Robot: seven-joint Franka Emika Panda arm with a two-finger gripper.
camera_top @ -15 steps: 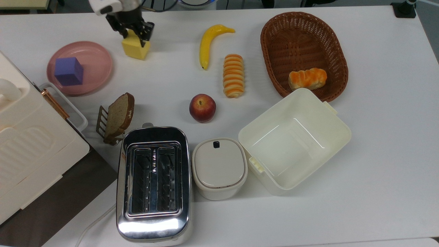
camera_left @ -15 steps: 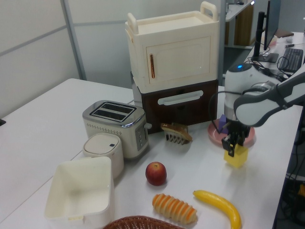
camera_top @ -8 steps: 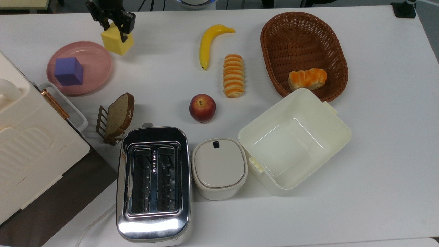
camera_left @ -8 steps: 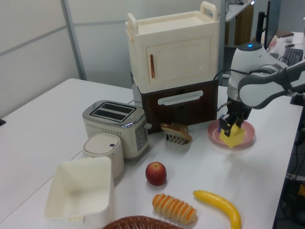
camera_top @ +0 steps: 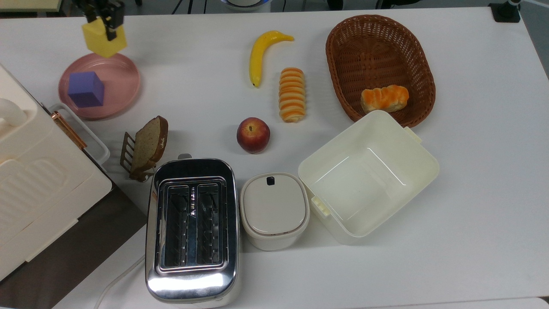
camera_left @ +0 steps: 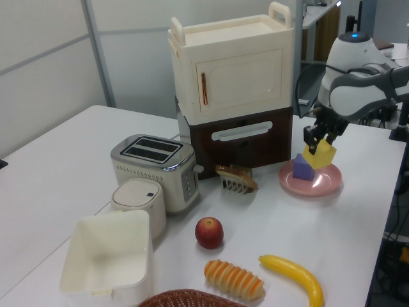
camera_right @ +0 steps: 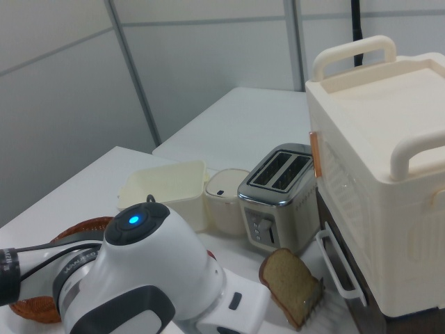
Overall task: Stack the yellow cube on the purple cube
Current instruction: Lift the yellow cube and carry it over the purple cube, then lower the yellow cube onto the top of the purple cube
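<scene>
Above the pink plate (camera_left: pixel 319 187), jaws grip the yellow cube (camera_left: pixel 321 154), seemingly tilted corner-down.

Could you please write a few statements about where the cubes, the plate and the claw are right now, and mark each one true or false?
1. The claw holds the yellow cube clear of the table. True.
2. The purple cube sits on the pink plate. True.
3. The yellow cube rests on top of the purple cube. False: it hangs in the claw, above and beside it in the left view.
4. The purple cube lies in the wicker basket. False: the basket holds a bread roll.
5. The banana lies on the pink plate. False: it lies on the table.
</scene>
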